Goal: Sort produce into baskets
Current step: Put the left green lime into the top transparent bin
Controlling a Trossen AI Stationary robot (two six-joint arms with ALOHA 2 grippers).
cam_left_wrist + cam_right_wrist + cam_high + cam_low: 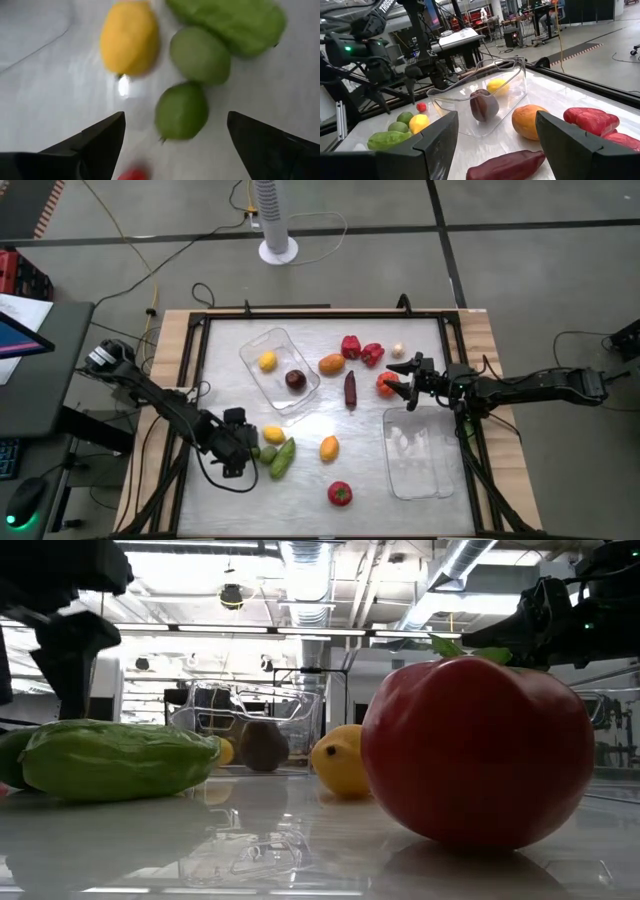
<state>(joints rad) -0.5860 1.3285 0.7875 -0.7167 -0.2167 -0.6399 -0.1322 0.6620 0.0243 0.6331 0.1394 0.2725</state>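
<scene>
The left end effector (243, 448) hovers with fingers spread wide, a green lime (181, 110) lying on the worktop (370, 480) straight ahead between them, clearly this arm's pick. Further right, the right end effector (408, 388) stands partly open and empty beside an orange-red piece (386, 384), just above the nearer basket (420, 452).

Taking the left basket (281, 370) as landmark: two pieces lie in it, the other basket (418, 452) sits well right, nearer the front.

Green limes (182, 111), yellow lemon (130, 37), red tomato (478, 750), clear baskets (280, 367).
</scene>
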